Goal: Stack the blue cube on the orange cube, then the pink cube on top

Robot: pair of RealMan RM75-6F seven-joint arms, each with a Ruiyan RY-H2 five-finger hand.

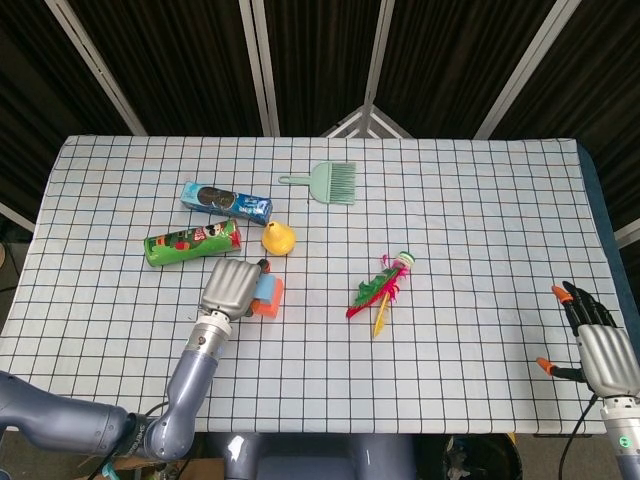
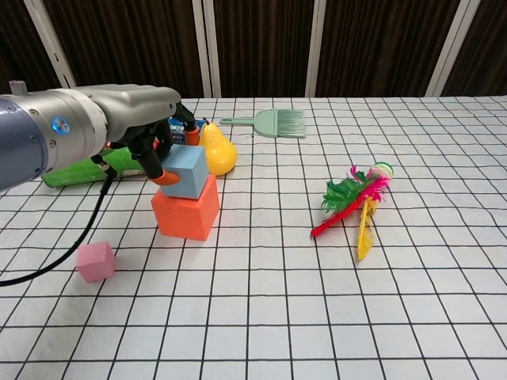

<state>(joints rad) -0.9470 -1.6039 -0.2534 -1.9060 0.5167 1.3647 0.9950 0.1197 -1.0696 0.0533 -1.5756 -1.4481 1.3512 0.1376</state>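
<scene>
Your left hand (image 2: 154,146) pinches the blue cube (image 2: 184,172) atop the orange cube (image 2: 186,208); right hand (image 1: 598,340) idle, fingers spread. Pink cube (image 2: 96,261), front-left of orange, looks light and stiff: grip opposite flat faces.

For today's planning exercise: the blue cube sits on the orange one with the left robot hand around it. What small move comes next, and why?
Probably open the left robot hand and lift clear: the blue cube rests on the orange cube, and the pink cube waits untouched.
</scene>
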